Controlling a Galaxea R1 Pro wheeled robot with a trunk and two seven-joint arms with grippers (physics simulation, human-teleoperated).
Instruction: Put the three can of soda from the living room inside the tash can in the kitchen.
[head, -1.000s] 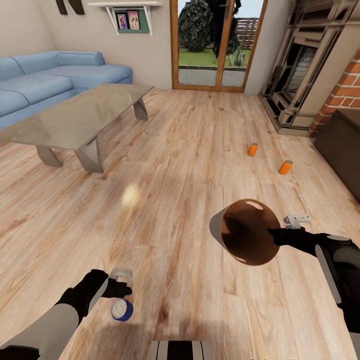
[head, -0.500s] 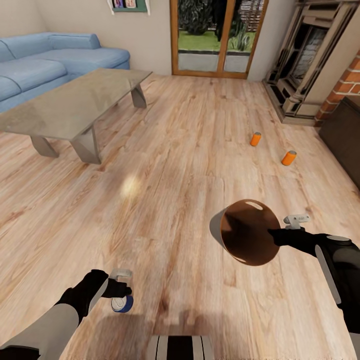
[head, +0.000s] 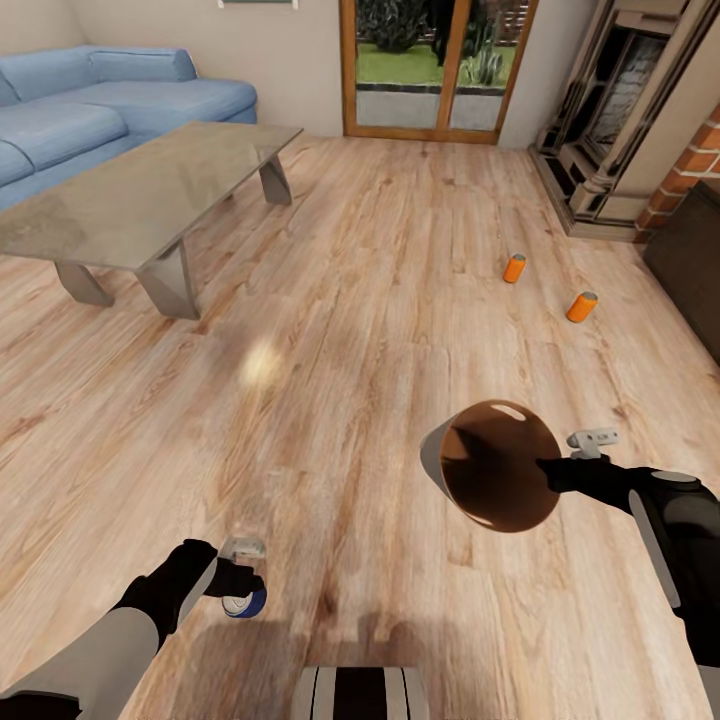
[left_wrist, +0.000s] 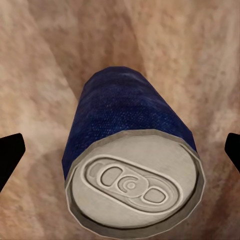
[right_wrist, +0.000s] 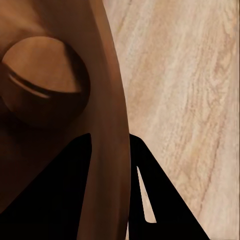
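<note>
A blue can of soda (head: 245, 604) with a grey top (left_wrist: 132, 182) stands on the pale wood floor near the robot's base. My left gripper (head: 244, 580) hovers right over it, open, its black fingertips (left_wrist: 10, 155) wide apart on either side of the can without touching it. The tash can (head: 492, 478), grey outside and brown inside, hangs tilted above the floor with its mouth toward the head camera. My right gripper (head: 548, 466) is shut on its rim (right_wrist: 107, 165). Two orange cans (head: 514, 268) (head: 581, 306) lie on the floor farther ahead to the right.
A glass coffee table (head: 140, 200) stands at the left with the blue sofa (head: 110, 110) behind it. The fireplace (head: 620, 110), a brick wall (head: 690, 170) and a dark low cabinet (head: 690, 270) line the right side. Glass doors (head: 430, 70) are at the back.
The whole head view has shifted, so the camera moved. The blue can now sits closer under my left gripper's fingers. My right gripper still holds the bin the same way.
</note>
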